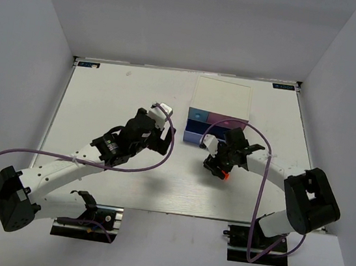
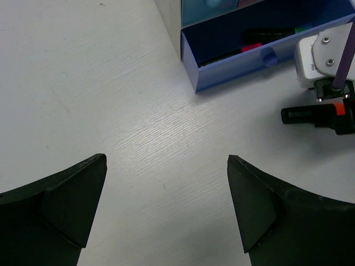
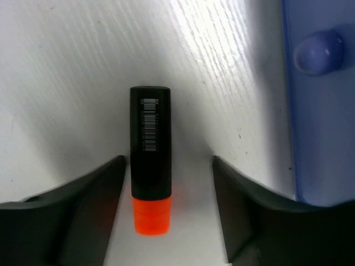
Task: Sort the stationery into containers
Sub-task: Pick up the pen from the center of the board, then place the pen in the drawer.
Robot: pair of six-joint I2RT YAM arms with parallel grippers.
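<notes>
Right claw (image 3: 168, 166) is spread on either side of the orange marker (image 3: 150, 149), not yet pinching it. One finger (image 3: 94, 199) is just beside the barrel or barely touching it, and the other stands clearly apart. The marker lies flat on the bench (image 3: 66, 66), orange end (image 3: 151, 216) toward the wrist, just beside the front of the pulled-out drawer (image 3: 321, 111).

It looks like a light, stiff plastic tube that should not deform under the fingers. Its smooth, round barrel would probably roll away from a one-sided push, or squirt out of an off-centre pinch. The best hold looks to be across the black barrel near the barcode label, with both fingers meeting it together. The narrower orange end gives less to grip.

Left claw (image 2: 166, 160) hangs wide open over bare bench, holding nothing, and faces the same open drawer. A pink-ended marker (image 2: 250, 47) and a green-ended one (image 2: 299, 29) lie inside.
</notes>
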